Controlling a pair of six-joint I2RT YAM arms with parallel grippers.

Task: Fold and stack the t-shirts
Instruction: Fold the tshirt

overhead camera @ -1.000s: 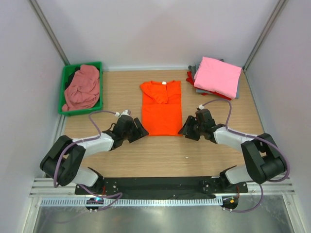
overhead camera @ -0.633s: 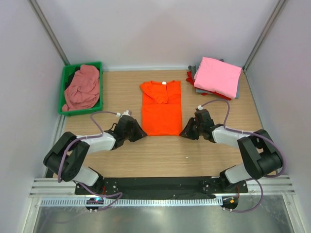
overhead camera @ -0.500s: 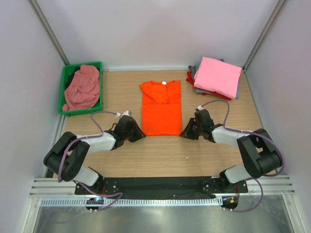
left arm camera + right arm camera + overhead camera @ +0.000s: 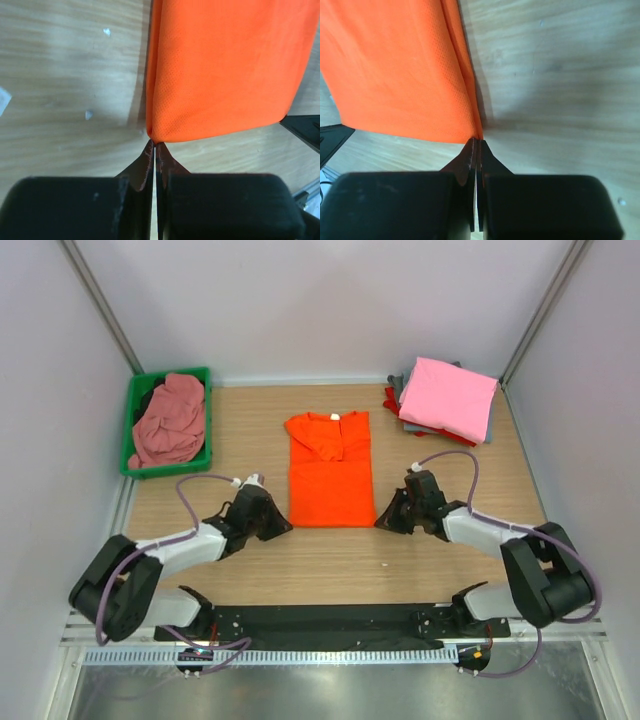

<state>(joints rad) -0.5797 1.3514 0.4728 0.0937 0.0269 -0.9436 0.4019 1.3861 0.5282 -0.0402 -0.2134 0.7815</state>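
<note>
We kept the orange t-shirt (image 4: 328,475) flat in the middle of the table (image 4: 330,565), its sleeves turned in. The left gripper (image 4: 153,146) was pinched tight on its near left hem corner and the right gripper (image 4: 476,141) pinched tight on the near right one. We judged that holding both corners let us pull the shirt flat toward the near edge, before the shirt joined the stack under the pink t-shirt (image 4: 447,398) at the far right.

left gripper (image 4: 281,524): jaws pressed together | right gripper (image 4: 384,521): likewise | both arms stretched forward, converging, wrists seemingly low
</note>
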